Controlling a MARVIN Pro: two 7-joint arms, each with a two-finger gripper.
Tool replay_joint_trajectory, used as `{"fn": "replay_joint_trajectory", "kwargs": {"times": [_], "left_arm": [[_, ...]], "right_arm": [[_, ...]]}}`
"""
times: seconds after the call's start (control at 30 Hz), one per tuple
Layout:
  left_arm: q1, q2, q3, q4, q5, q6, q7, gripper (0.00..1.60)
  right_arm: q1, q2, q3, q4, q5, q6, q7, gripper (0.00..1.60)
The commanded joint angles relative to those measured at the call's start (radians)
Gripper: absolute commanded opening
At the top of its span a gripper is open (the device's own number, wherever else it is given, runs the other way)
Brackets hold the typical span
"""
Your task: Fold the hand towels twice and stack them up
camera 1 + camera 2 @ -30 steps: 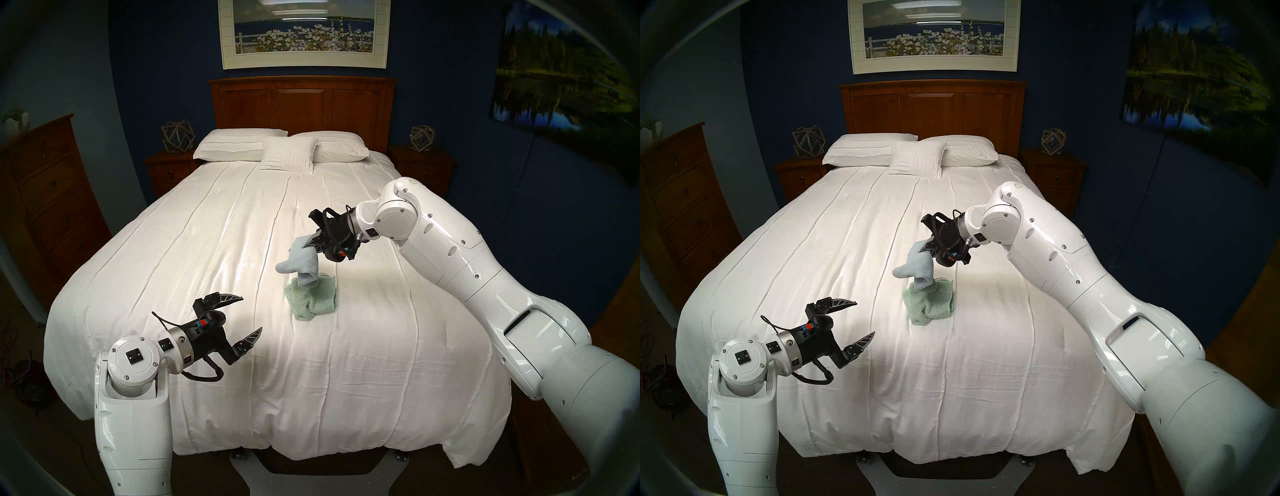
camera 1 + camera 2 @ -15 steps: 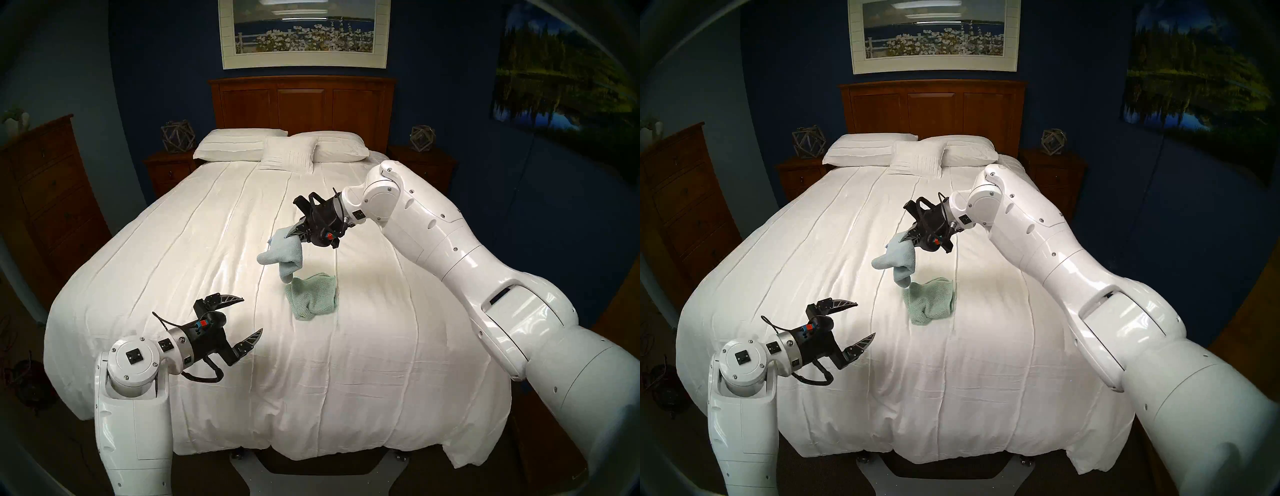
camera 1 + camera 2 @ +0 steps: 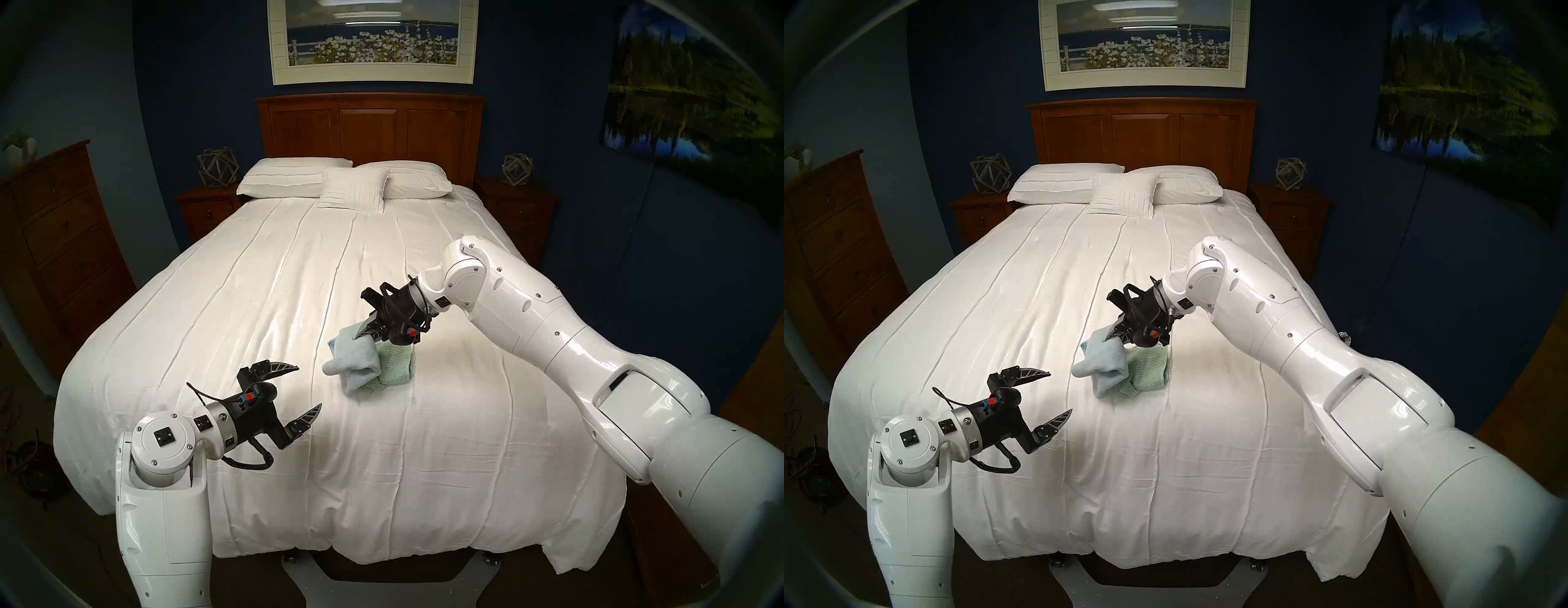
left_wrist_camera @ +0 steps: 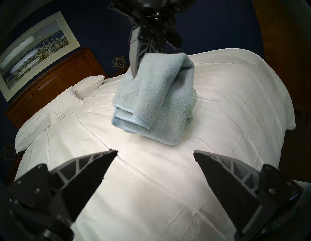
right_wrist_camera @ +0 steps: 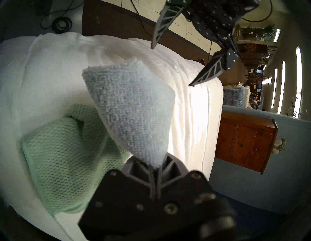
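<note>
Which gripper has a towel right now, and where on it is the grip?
The right gripper is shut on the light blue towel, pinching a bunched upper edge while the rest hangs. The left gripper is open, holding nothing.

Glossy white arms (image 3: 564, 335), black grippers

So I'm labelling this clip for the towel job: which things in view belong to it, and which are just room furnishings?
Part of the job:
- blue towel, pinched in the shut right claw
- green towel, lying on the bedspread
- left claw, open and empty

Just there:
- pillows
- headboard
- dresser
- framed picture
</note>
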Motion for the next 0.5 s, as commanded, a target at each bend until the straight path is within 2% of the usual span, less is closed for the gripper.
{"fn": "replay_joint_trajectory", "kwargs": {"times": [0.0, 0.13, 0.23, 0.47], "left_arm": [[-0.003, -0.001, 0.001, -0.022, 0.001, 0.002, 0.001, 1.60], [-0.003, -0.003, 0.000, -0.022, 0.002, 0.002, -0.001, 1.60], [-0.004, -0.005, -0.001, -0.023, 0.004, 0.001, -0.002, 1.60], [-0.005, -0.008, -0.003, -0.022, 0.006, 0.000, -0.005, 1.60]], "right_arm": [[-0.022, 0.068, 0.008, -0.055, -0.058, 0.017, -0.016, 0.00], [-0.026, 0.075, 0.005, -0.062, -0.141, 0.016, -0.051, 0.00], [-0.030, 0.079, 0.007, -0.075, -0.177, 0.020, -0.066, 0.00], [-0.013, 0.081, 0.022, -0.030, -0.227, 0.024, -0.094, 0.03]]}}
